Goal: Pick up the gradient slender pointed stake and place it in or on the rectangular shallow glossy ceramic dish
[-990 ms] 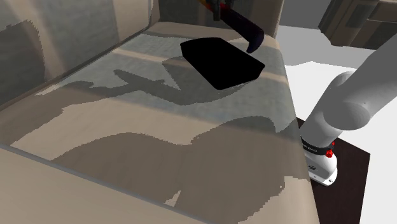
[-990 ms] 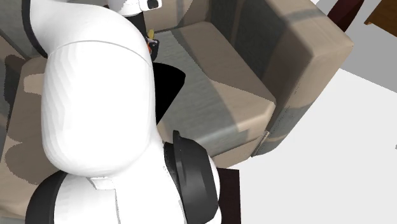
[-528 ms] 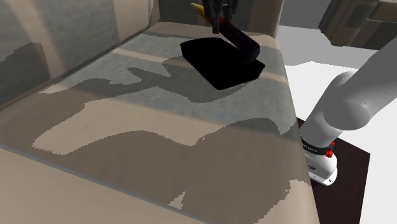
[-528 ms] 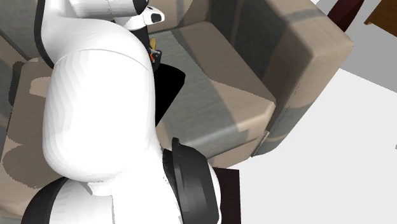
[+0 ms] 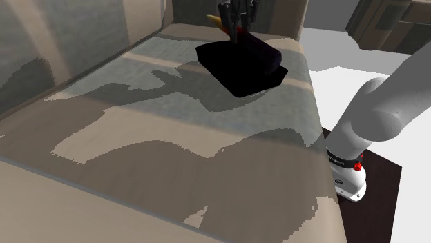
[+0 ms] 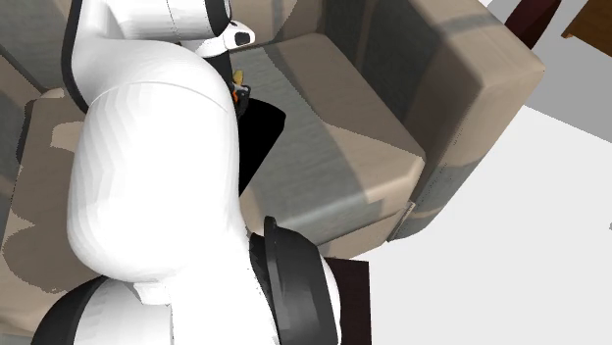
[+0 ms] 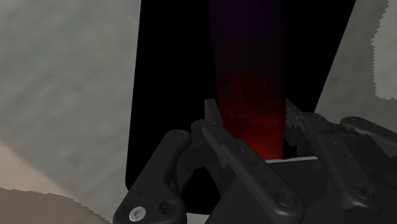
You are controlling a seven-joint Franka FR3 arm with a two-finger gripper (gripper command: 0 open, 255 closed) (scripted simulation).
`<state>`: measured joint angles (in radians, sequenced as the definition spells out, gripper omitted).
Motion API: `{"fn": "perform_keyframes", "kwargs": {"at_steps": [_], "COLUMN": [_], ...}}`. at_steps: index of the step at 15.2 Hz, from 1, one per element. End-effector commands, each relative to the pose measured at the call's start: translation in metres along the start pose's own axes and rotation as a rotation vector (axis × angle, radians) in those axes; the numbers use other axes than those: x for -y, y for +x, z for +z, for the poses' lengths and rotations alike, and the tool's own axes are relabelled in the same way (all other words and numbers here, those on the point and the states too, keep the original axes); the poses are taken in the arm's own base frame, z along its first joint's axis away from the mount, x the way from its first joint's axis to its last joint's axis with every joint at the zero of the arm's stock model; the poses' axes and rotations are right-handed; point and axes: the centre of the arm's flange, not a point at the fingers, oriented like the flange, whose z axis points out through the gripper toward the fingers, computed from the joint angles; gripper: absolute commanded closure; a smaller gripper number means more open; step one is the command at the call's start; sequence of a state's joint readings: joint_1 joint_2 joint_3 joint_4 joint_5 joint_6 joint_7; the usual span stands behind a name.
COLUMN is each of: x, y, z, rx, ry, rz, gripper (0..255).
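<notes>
The beige-and-grey sofa seat carries the black dish. The gradient stake slants across the dish, my jaws pinching its red stretch. I'd settle the purple end flat inside the rim, then spread the jaws slowly, so it doesn't roll.

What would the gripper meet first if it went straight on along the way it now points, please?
Most likely the black dish, which lies directly ahead of the gripper. The stake it clasps would probably touch the dish before the gripper itself. The gap is hard to judge.
</notes>
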<state>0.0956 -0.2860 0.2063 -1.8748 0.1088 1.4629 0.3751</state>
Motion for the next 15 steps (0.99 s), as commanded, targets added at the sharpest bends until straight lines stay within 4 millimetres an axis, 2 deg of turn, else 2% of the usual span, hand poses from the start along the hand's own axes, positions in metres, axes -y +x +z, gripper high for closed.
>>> {"fn": "perform_keyframes", "kwargs": {"at_steps": [1,2,3,8,12,15], "x": [0.000,0.000,0.000,0.000,0.000,0.000], "y": [0.000,0.000,0.000,0.000,0.000,0.000], "z": [0.000,0.000,0.000,0.000,-0.050,-0.050], "rx": [0.000,0.000,0.000,0.000,0.000,0.000], "ry": [0.000,0.000,0.000,0.000,0.000,0.000], "rz": [0.000,0.000,0.000,0.000,0.000,0.000], "gripper": [255,255,0,0,0,0]}}
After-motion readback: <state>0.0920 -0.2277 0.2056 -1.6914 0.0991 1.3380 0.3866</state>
